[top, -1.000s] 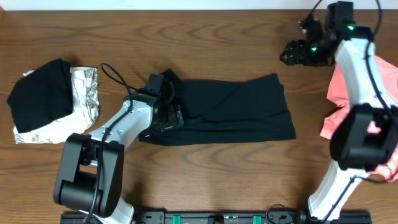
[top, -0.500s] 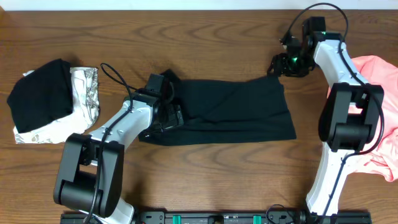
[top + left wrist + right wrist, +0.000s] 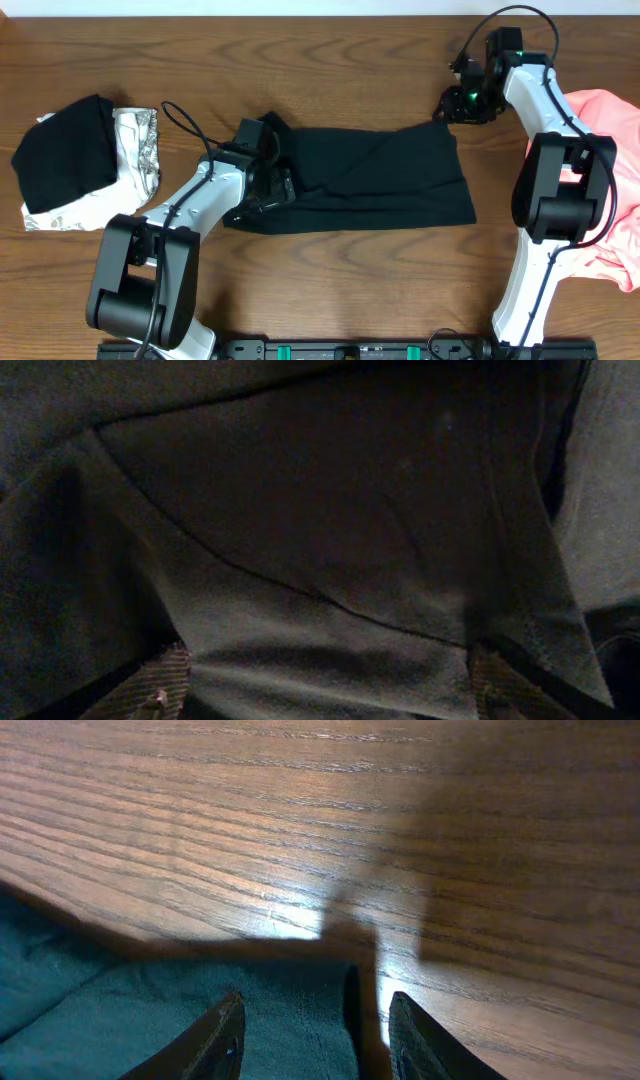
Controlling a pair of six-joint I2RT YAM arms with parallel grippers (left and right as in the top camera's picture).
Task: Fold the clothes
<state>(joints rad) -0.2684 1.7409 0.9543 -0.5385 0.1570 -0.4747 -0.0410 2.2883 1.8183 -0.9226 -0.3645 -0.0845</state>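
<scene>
A plain black shirt (image 3: 370, 180), folded into a long band, lies across the middle of the table. My left gripper (image 3: 275, 187) rests on its left end. In the left wrist view the gripper (image 3: 325, 660) is wide open, with black cloth (image 3: 320, 510) between its fingers. My right gripper (image 3: 447, 106) hovers at the shirt's far right corner. In the right wrist view it (image 3: 315, 1002) is open, straddling the shirt's edge (image 3: 150, 1010), one finger over cloth and one over bare wood.
Another black garment (image 3: 62, 150) lies on a white grey-patterned one (image 3: 142, 150) at the left edge. A salmon-pink garment (image 3: 605, 130) is heaped at the right edge, beside the right arm. The wooden table (image 3: 330, 60) shows behind the shirt.
The right gripper has swung left and nearer, from the far right corner to the shirt's far right corner, then held there. The left arm and shirt have not moved.
</scene>
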